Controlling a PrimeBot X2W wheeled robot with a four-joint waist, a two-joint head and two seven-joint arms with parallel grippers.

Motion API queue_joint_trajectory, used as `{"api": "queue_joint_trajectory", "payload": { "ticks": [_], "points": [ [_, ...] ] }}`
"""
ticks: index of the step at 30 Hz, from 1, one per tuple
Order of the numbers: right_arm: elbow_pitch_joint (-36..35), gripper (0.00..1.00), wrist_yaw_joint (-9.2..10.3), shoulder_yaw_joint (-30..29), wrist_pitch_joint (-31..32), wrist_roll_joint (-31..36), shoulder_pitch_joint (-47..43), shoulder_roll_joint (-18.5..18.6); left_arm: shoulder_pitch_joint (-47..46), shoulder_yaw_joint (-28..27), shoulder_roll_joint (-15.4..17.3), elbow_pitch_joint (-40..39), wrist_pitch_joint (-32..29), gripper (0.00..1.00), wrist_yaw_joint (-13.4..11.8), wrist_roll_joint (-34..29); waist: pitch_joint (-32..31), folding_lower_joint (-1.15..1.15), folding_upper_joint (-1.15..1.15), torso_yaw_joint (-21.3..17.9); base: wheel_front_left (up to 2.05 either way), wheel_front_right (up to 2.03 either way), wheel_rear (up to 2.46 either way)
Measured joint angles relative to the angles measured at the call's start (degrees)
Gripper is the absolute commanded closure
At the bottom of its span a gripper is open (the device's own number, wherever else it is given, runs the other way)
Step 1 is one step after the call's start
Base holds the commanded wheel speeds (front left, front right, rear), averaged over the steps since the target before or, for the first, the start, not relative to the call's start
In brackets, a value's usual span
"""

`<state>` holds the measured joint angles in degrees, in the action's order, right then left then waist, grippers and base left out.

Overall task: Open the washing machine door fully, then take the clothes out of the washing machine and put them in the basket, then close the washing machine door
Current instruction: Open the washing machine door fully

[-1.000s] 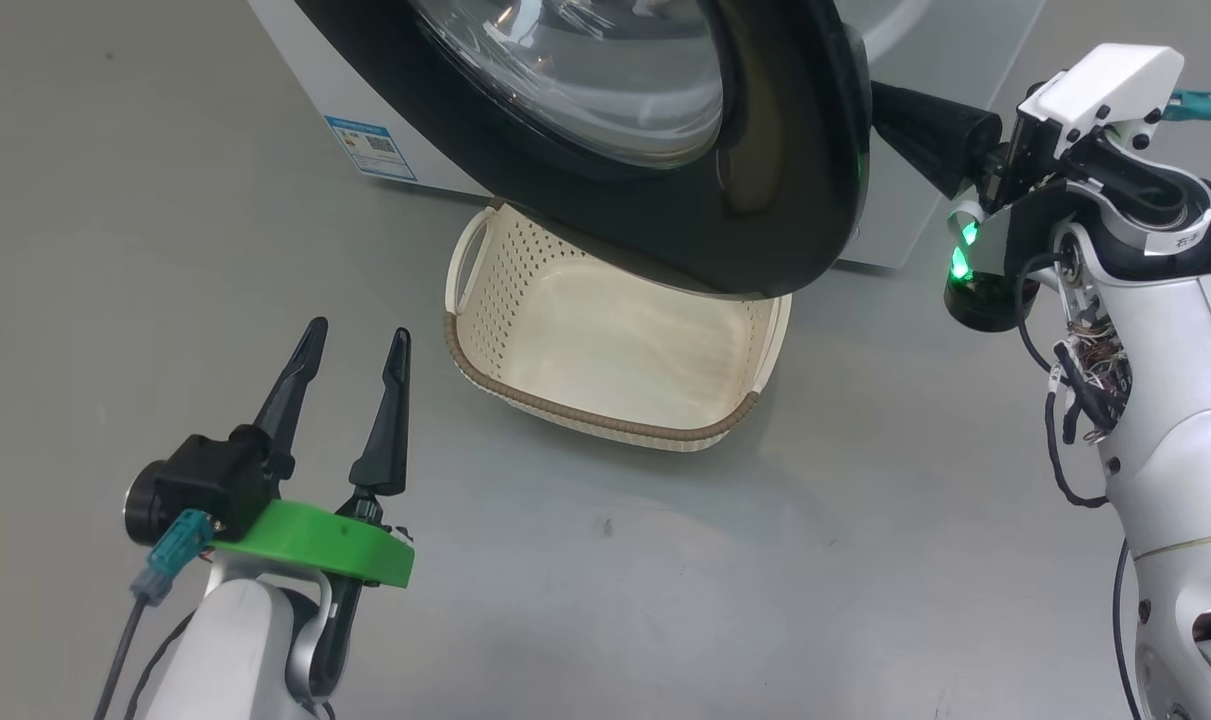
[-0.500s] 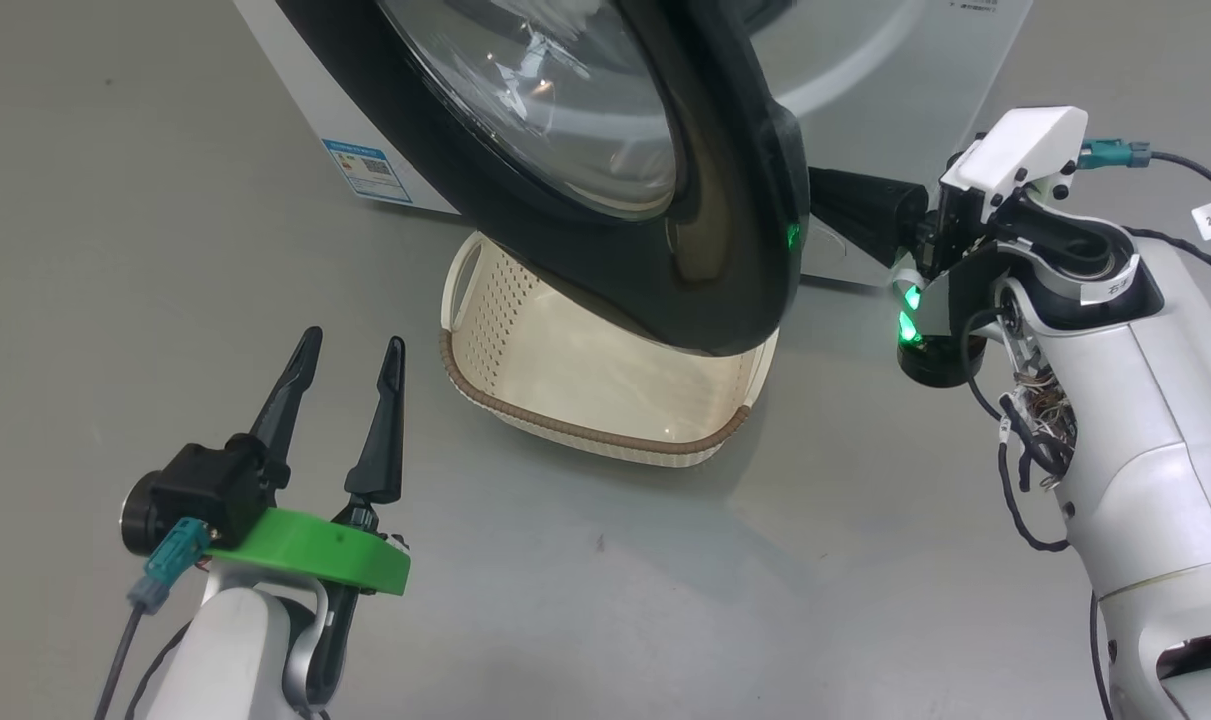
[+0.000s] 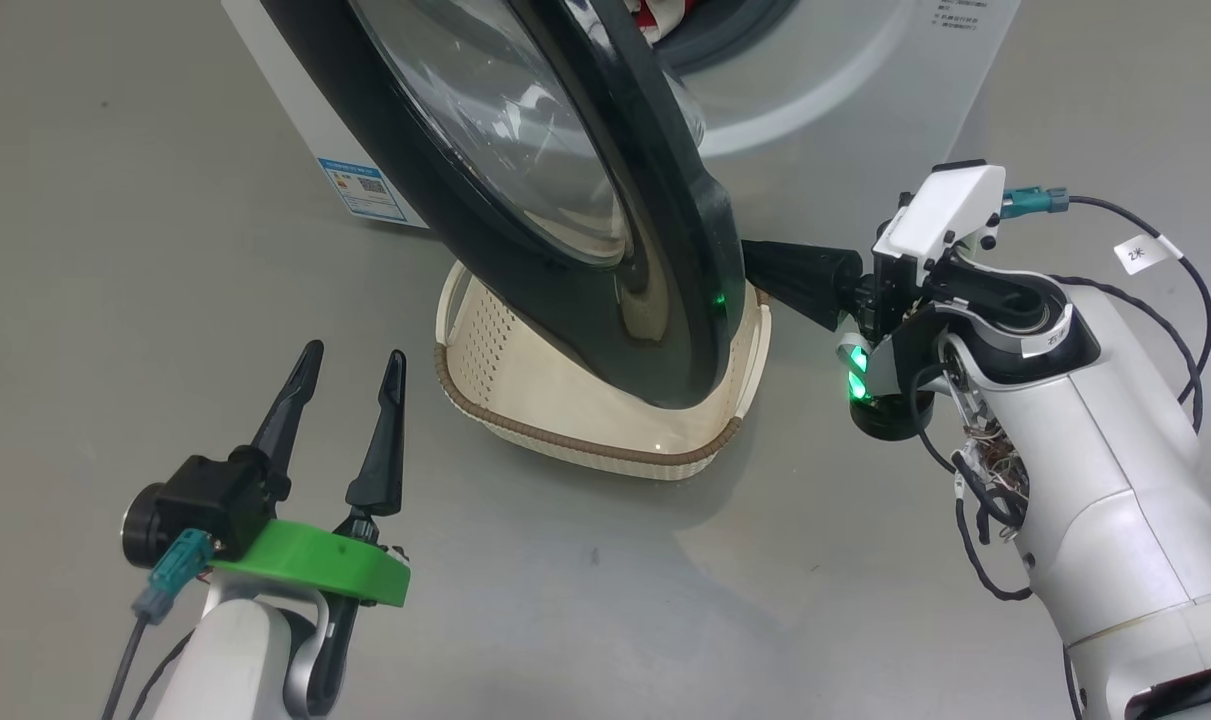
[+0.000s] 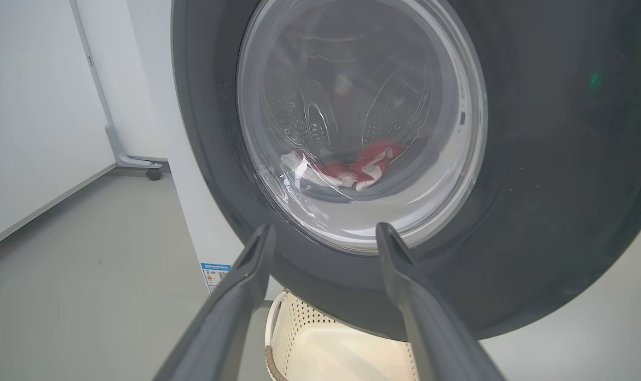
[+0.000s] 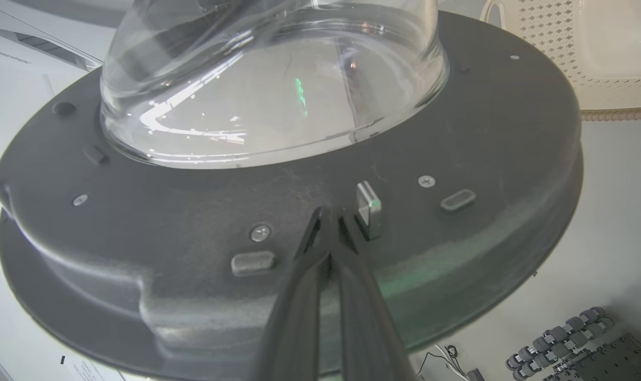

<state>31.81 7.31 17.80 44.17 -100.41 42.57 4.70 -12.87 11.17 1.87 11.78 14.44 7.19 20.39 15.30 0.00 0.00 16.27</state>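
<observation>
Swung wider over the last second: the washing machine door [image 3: 565,220] now shows more edge-on, and the right gripper [image 3: 780,275] has tracked left with it (camera drifted a bit too, but the door moved far more than the washing machine [image 3: 845,100] behind it). Head view: right fingers are pressed together, holding nothing, tips tucked behind the door's free edge, so it reads as a push from the inside face rather than a grasp. Door is partly open, not fully. Basket [image 3: 585,447] sits on the floor [image 3: 665,600] just in front of the machine, its far half under the door's lower rim, placed to catch what comes out of the opening. Clothes [image 3: 657,12] are a red-and-white scrap in the opening at the top edge, not out yet. Left gripper [image 3: 353,352] hangs over bare floor left of the basket, fingers spread, empty, parked clear of the door's swing. Left wrist view: looks at the door's outer face; through the glass, dimpled drum [image 4: 320,116] with the red clothes low in it; basket corner below the rim. Right wrist view: closed tips rest on the black inner face just beside the latch tab [image 5: 369,209], below the glass bowl [image 5: 272,79]; closed fingers make a stiffer pusher.
</observation>
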Motion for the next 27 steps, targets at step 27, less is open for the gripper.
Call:
{"api": "queue_joint_trajectory", "payload": {
  "ticks": [27],
  "points": [
    [-9.79, 1.00, 0.00, 12.91, 1.10, -10.12, -6.45, -0.44, 1.15, 0.27, 0.01, -0.27, 0.00, 0.00, 0.00, -0.32, -1.48, 0.00, 0.00, 0.83, 0.00, 0.00, 0.00]
  ]
}}
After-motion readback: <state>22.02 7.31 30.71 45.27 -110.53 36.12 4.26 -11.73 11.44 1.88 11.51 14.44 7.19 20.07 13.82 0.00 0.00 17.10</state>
